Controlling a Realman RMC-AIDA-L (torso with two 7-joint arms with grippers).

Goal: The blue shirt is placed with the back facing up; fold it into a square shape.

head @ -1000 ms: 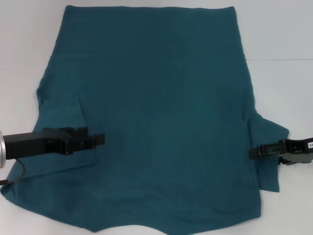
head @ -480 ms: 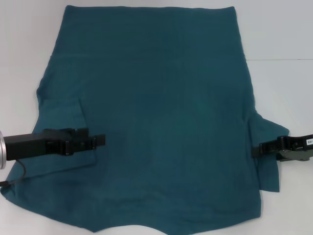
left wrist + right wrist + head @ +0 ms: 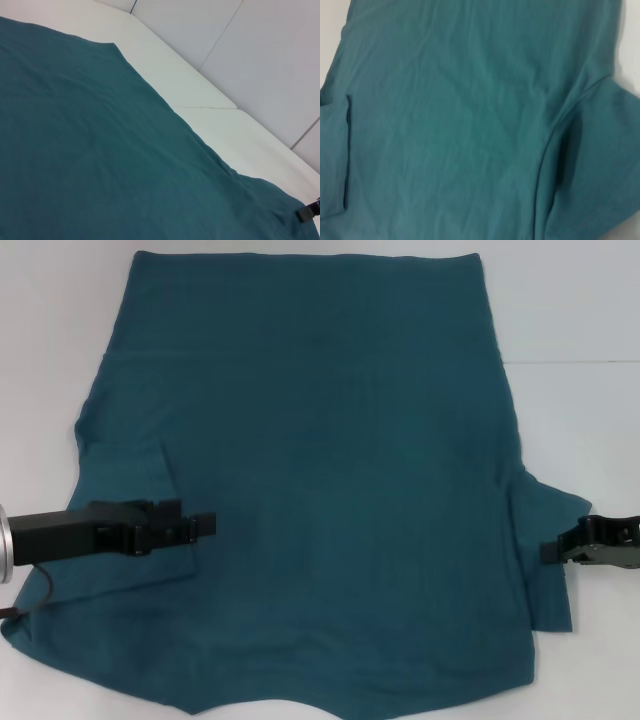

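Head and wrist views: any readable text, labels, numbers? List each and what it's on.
None readable.
The blue shirt lies plain side up in all three views; no lettering shows on it.
The left gripper, over the shirt's left sleeve, carries no visible marking.
The right gripper, at the right sleeve's edge, shows no label in this frame.

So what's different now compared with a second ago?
The right hand was open and is now closing at the edge of the large dark teal fabric shirt's right sleeve. The left hand stayed over the folded-in left sleeve; the shirt lies unchanged.
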